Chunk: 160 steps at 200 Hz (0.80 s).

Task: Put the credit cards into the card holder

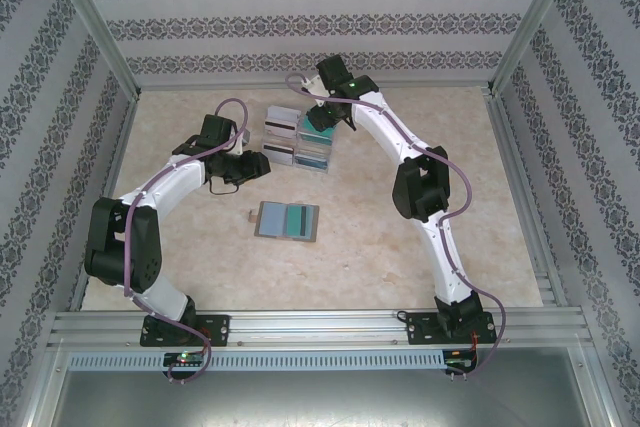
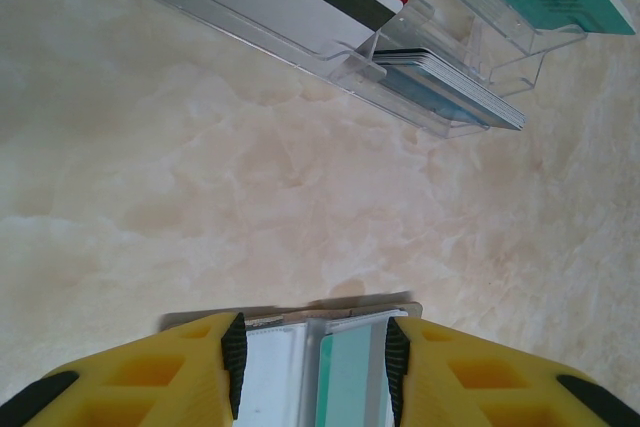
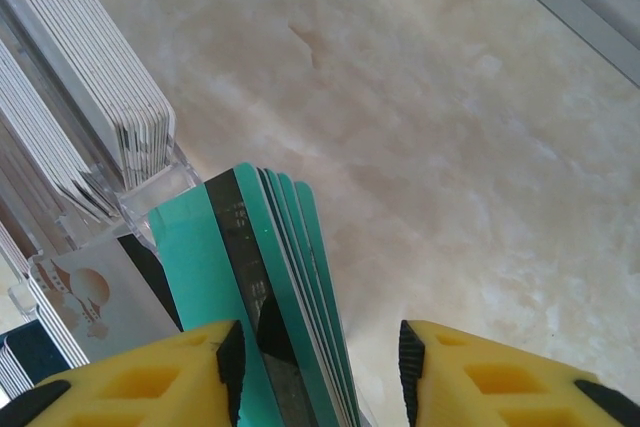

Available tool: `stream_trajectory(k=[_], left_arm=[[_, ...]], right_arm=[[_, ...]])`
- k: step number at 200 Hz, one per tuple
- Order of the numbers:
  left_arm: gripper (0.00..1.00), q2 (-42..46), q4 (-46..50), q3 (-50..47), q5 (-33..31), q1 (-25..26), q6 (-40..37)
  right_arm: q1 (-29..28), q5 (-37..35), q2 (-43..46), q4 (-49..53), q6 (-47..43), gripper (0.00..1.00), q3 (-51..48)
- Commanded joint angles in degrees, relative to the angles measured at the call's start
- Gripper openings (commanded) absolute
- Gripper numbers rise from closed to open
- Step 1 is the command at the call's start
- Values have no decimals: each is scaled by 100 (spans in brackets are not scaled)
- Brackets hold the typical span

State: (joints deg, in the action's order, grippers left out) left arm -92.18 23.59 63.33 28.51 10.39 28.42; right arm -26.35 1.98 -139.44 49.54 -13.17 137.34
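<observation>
Right wrist view: the right claw (image 3: 320, 337) sits around the teal credit cards (image 3: 250, 237) that stand in the clear tray (image 3: 150, 202). One pad touches them and the other has a gap, so the claw is loose, likely lining up to pinch one card. The card holder (image 1: 288, 220) lies open near the tray, toward the arm bases, ready for cards. The left claw (image 2: 315, 332) is left of the tray. A flat white and teal thing (image 2: 320, 377) shows between its pads, but I cannot tell if it grips it. The table (image 1: 425, 123) is pale and marbled, with flowery walls (image 1: 300, 22) around it.
</observation>
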Motion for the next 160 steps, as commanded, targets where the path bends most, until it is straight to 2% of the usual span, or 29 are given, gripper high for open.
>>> stream_trajectory(k=[1, 40, 160], left_arm=[[44, 139, -39, -39, 84, -55, -164], [44, 136, -65, -45, 101, -55, -154], [44, 165, -91, -84, 129, -59, -144]], right_arm=[[51, -118, 171, 85, -6, 42, -32], [42, -146, 224, 75, -28, 32, -22], [46, -129, 351, 65, -28, 19, 34]])
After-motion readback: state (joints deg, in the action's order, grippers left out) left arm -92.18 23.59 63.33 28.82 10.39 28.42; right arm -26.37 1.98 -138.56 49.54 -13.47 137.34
